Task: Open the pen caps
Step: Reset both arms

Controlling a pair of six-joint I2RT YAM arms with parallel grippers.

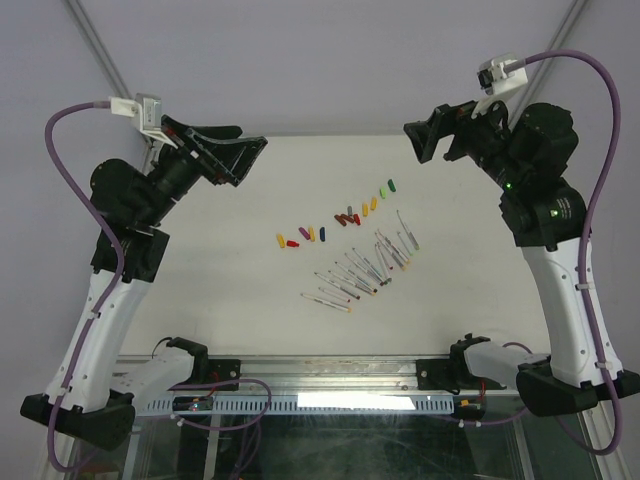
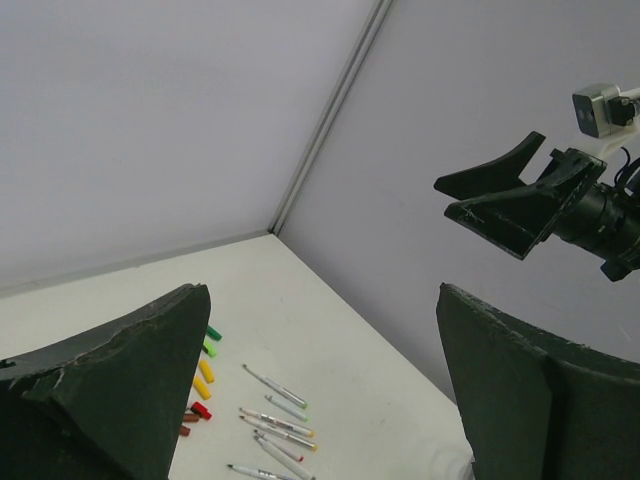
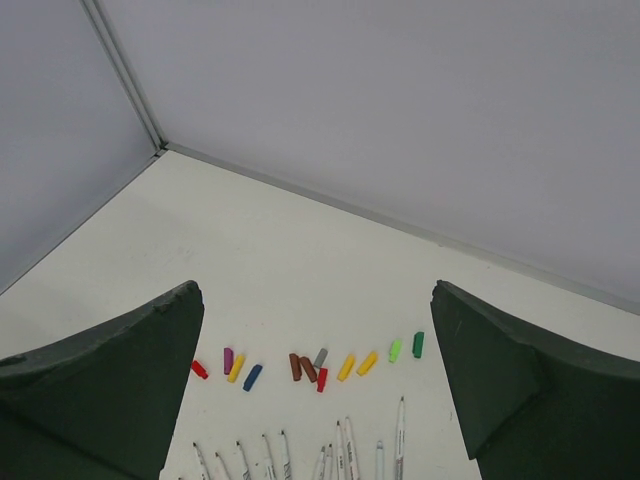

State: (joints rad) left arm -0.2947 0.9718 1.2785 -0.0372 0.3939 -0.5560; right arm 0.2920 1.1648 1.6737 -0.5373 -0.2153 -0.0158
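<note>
The left tool [image 1: 228,150] was wide open and held nothing. It hung high in the air over the far left part of the bench [image 1: 230,290]. The right tool [image 1: 442,130] was wide open too, with nothing in it, up over the far right corner. The two tools pointed in at each other from the two sides.

The pen caps [image 1: 345,215] lay on the bench between the two tools, lower down and well apart from both. No tool touched them. They made a slanted row. The green end of the row was nearer the right tool, and the orange and red end was nearer the left tool.

From the right tool's own camera, the right tool [image 3: 318,285] had its two dark fingers [image 3: 100,390] spread far apart, and the pen caps [image 3: 310,368] showed in the gap, down on the bench. From left to right they were red, purple, yellow, blue, brown, brown, red, grey, yellow, yellow, light green and green.

From the left tool's own camera, the left tool [image 2: 320,290] was spread just as wide. Some pen caps [image 2: 205,370] peeked out beside its left finger.

The pens [image 1: 360,265] lay just beside the row, on the side closer to the arms, all without caps.
</note>
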